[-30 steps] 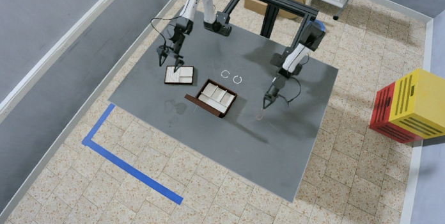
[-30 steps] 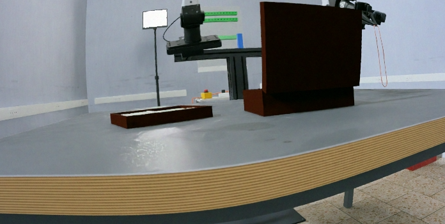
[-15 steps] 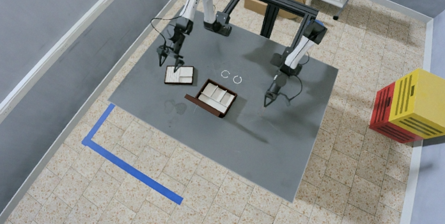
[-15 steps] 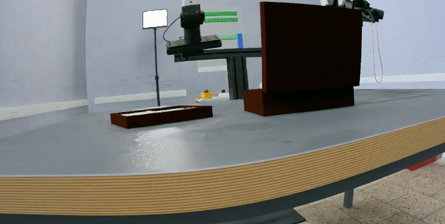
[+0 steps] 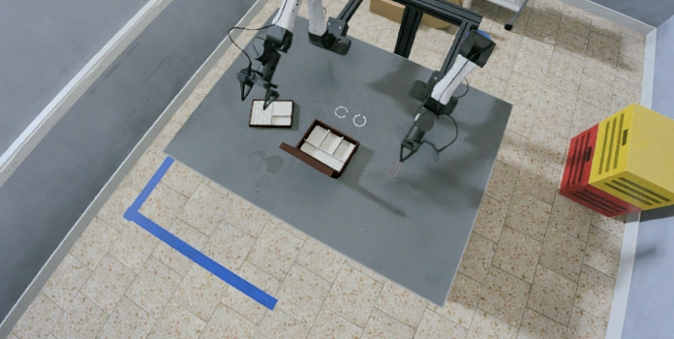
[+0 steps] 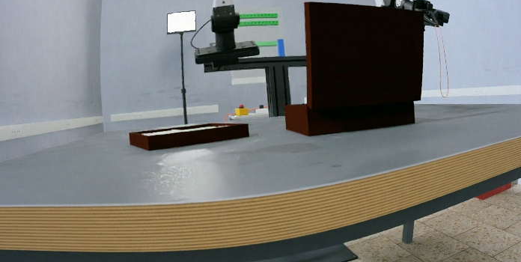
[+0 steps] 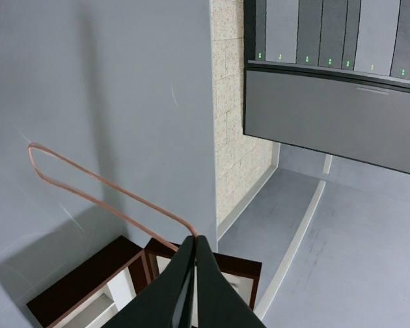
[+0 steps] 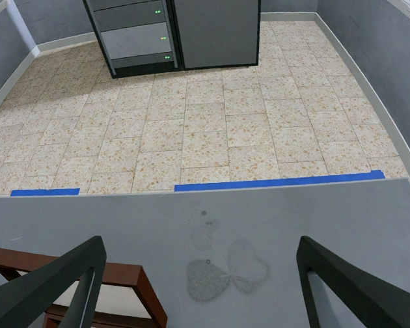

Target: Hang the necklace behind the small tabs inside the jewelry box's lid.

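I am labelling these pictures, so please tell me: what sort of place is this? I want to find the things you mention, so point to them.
Probably a robotics laboratory: two robot arms are mounted at a grey table [image 5: 387, 231] [image 6: 93, 178], and a cabinet with small indicator lights [image 7: 334, 102] [image 8: 138, 40] stands nearby.
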`<state>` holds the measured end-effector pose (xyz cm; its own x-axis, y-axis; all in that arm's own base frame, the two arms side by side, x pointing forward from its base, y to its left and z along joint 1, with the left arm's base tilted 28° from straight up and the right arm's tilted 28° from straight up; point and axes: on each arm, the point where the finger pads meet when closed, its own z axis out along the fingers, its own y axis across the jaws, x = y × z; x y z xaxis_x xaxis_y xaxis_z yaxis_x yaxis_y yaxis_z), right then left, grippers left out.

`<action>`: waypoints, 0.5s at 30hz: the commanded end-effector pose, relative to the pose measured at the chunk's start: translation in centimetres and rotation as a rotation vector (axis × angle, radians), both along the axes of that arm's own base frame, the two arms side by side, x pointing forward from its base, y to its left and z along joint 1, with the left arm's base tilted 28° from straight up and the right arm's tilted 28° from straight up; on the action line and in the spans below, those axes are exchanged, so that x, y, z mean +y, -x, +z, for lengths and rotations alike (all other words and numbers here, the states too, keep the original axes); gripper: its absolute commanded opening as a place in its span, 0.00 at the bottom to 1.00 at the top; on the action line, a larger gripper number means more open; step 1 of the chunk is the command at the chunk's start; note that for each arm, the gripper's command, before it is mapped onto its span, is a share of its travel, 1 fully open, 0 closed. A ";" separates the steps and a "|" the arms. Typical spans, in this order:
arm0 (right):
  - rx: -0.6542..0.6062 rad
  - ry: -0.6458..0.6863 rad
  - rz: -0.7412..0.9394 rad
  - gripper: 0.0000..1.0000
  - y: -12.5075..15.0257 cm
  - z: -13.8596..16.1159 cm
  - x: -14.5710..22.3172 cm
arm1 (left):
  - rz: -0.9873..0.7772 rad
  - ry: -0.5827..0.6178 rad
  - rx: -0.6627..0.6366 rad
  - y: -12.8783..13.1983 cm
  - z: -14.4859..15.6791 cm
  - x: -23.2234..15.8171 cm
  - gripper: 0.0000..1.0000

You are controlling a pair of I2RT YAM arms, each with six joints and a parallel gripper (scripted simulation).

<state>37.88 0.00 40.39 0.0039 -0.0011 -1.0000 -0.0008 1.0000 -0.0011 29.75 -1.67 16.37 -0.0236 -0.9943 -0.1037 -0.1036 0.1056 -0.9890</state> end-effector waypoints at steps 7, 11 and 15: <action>-0.053 -0.004 0.008 1.00 0.8 2.1 0.4 | -0.016 -0.001 -0.064 -0.5 2.3 -0.3 0.03; -0.053 -0.004 0.008 1.00 0.8 2.1 0.4 | 0.007 0.003 -0.017 0.1 1.9 -0.1 0.03; -0.053 -0.004 0.008 1.00 0.8 2.1 0.4 | 0.016 0.000 0.022 0.9 2.3 -0.1 0.03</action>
